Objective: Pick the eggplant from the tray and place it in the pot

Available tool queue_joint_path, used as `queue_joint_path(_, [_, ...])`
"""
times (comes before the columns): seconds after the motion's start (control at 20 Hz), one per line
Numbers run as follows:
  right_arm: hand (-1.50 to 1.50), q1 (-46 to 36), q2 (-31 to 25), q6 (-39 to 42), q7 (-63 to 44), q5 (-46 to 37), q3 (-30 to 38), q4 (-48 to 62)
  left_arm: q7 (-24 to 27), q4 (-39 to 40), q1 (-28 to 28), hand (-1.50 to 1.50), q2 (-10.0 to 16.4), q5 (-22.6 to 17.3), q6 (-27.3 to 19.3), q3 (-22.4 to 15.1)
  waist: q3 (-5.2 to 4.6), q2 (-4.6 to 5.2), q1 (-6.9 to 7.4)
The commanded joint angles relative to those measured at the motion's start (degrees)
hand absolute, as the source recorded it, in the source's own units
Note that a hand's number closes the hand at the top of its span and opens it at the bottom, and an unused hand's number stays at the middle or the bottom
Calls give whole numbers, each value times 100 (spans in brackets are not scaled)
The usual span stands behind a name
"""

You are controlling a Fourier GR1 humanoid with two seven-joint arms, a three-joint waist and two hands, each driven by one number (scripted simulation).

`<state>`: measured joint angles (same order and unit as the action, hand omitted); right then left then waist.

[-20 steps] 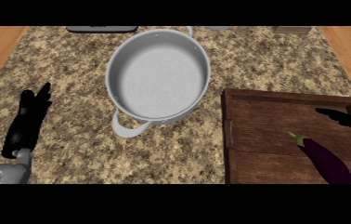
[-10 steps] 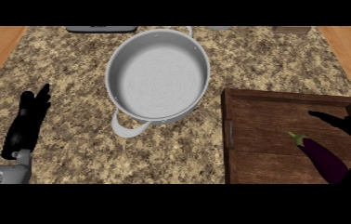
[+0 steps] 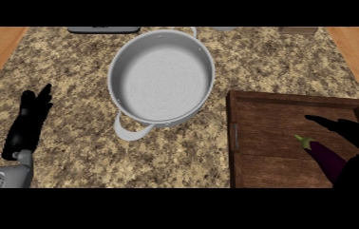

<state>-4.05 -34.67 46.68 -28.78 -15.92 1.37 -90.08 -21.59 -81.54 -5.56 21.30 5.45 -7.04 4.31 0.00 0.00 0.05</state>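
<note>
One eggplant (image 3: pixel 326 157) on tray (image 3: pixel 266 128), right hand (image 3: pixel 340 127) just beyond its stem; hand open

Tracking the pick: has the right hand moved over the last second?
Yes. The right hand has edged left, farther in over the wooden tray, its fingers now nearer the eggplant.

No text, label, brand, number or sign can be read anywhere. The pot (image 3: pixel 161 78), the tray (image 3: pixel 280 114) and the counter (image 3: pixel 70 57) show plain surfaces. The dark flat thing (image 3: pixel 104 30) at the counter's far edge is cut off by the view, so any marking there cannot be made out.
</note>
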Motion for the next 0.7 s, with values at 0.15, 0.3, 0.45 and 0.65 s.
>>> queue_joint_path(0.15, [-150, -183, 316, -80, 579, -646, 50, 765, -207, -327, 71, 0, -149, 177, 182, 88, 2, 0, 10])
queue_joint_path(0.3, [-150, 63, 359, -71, 817, -828, 73, 712, 26, -207, 196, 0, -166, 246, 191, 262, 1, -2, 1])
queue_joint_path(0.45, [-150, 205, 477, -199, 835, -905, 66, 615, -50, -253, 107, 0, -319, 468, 4, 126, 1, -2, -10])
queue_joint_path(0.65, [-150, 145, 609, -49, 621, -866, 80, 612, 444, 126, 152, 0, -227, 301, 225, 343, -2, 1, -14])
